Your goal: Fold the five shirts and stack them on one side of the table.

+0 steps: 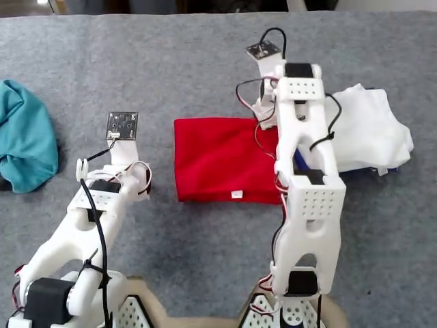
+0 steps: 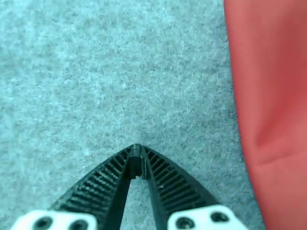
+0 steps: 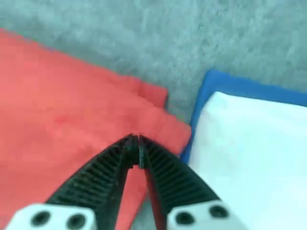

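The folded red shirt (image 1: 222, 160) lies between our arms, its long axis running from one to the other. Our right gripper (image 3: 135, 149), fingers closed, is over its corner beside the white shirt (image 1: 369, 130). Our left gripper (image 2: 136, 163), closed on nothing, hovers just off its opposite edge.

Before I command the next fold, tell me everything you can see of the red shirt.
The red shirt is soft, fleecy-looking cloth, folded into a flat rectangle at mid-table on the grey cover. A small white tag shows near its edge toward the arm bases. Its right side runs under the right arm, and one corner lies close beside the blue shirt. The right gripper hangs shut over that corner; contact is unclear.
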Robot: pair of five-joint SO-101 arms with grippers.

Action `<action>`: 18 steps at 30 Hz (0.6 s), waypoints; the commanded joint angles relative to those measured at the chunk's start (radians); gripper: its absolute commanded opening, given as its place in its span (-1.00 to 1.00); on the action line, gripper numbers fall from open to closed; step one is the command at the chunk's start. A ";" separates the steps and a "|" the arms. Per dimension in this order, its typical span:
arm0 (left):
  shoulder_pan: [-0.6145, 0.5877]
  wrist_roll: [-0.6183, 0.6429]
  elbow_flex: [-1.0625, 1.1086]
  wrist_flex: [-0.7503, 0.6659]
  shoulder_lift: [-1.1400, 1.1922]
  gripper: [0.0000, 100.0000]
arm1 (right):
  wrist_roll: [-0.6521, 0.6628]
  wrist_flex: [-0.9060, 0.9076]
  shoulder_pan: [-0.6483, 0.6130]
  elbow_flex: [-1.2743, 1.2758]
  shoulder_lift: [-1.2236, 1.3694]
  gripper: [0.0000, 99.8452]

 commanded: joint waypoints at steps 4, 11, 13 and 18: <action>-0.008 0.006 -0.010 -0.014 -0.023 -0.94 | 0.014 0.212 -0.060 -0.199 -0.177 -0.97; -0.010 0.006 -0.010 -0.012 -0.025 -0.94 | 0.038 0.233 -0.084 0.068 -0.437 -0.97; -0.002 0.005 -0.012 -0.009 -0.034 -0.94 | 0.058 0.218 -0.084 0.240 -0.526 -0.97; 0.001 -0.002 -0.139 0.046 -0.034 -0.94 | 0.078 -0.015 -0.054 0.693 -0.677 -0.97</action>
